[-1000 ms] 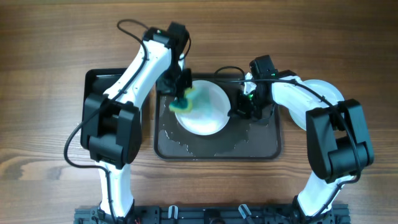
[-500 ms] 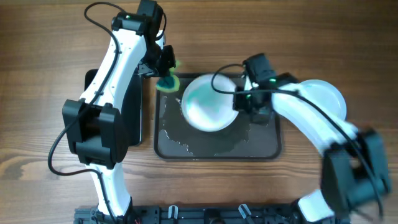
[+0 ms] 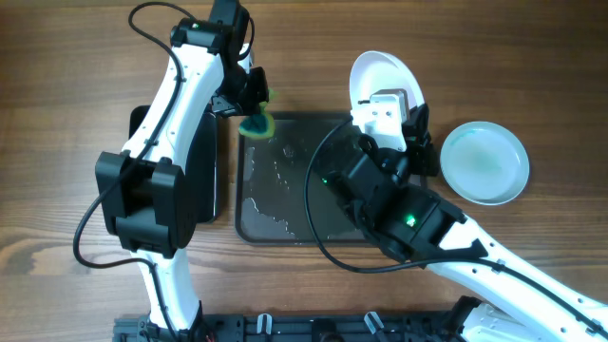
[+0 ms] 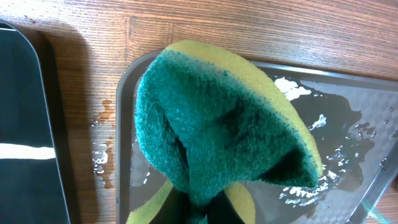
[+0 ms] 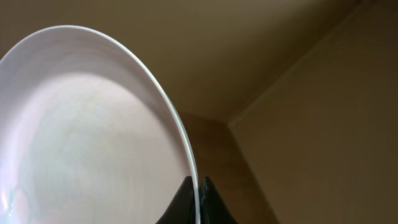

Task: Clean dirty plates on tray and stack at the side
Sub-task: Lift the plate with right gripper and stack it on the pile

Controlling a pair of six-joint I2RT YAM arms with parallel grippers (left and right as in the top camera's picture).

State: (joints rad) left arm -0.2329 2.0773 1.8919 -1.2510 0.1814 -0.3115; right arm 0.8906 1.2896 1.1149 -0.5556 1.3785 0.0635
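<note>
**One plate in the air, one at the right edge**

Left end effector [image 3: 249, 106]: clenched on a green-and-yellow sponge [image 3: 256, 123], the scouring side bulging out and folded in the left wrist view. Hanging over the far left corner of the dark tray [image 3: 275, 204], near the middle of the worktop [image 3: 57, 190].

Right end effector [image 3: 387, 106]: pinching the rim of a white plate [image 3: 378, 74], fingers closed on either side of the edge in the right wrist view. Held up off the tray and tilted, showing above the tray's far rim, toward the worktop's far edge.

On the tray floor: puddles and white foam, mostly across the left half.

Flat on the worktop toward the right edge, apart from the tray: a second plate [image 3: 484, 163], pale with a faint blue-green tint.

Left of the tray, partly under the left arm: a black tray [image 3: 207, 176].
</note>
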